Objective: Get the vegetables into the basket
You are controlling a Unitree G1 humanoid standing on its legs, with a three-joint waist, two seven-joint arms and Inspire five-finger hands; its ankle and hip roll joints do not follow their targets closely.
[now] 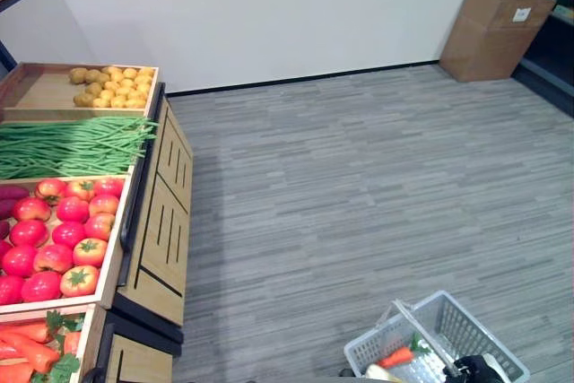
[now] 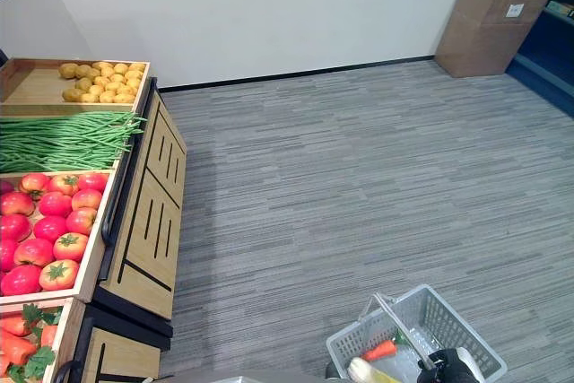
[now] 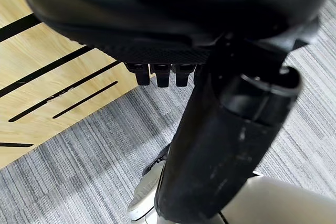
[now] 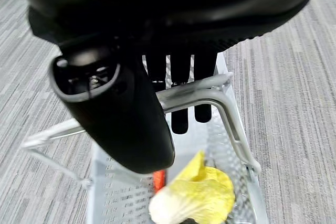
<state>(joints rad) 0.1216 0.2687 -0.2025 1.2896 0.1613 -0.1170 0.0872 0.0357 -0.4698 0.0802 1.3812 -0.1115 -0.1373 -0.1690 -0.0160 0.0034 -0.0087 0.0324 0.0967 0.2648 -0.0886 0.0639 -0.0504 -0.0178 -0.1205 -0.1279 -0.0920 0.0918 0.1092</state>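
Left eye view. A wooden produce stand runs along my left side, its bins holding potatoes, green beans, tomatoes and carrots. Grey plank floor spreads to a white wall, with a cardboard box in the far right corner. At the lower right edge my right hand shows above a grey wire basket, which contains a carrot.

Right eye view. The same layout: the basket sits low on my right, well apart from the stand, with the carrot and a pale leafy vegetable inside it.

Left wrist view. My left hand hangs beside the stand's slotted wooden side panel. Its fingers are spread open with nothing between them; the thumb points down over the floor.

Right wrist view. My right hand's fingers are hooked round the basket's metal handle, the thumb in front, so the hand is clamped on the handle. Below, in the basket, lie a yellow-green cabbage and a sliver of the carrot.
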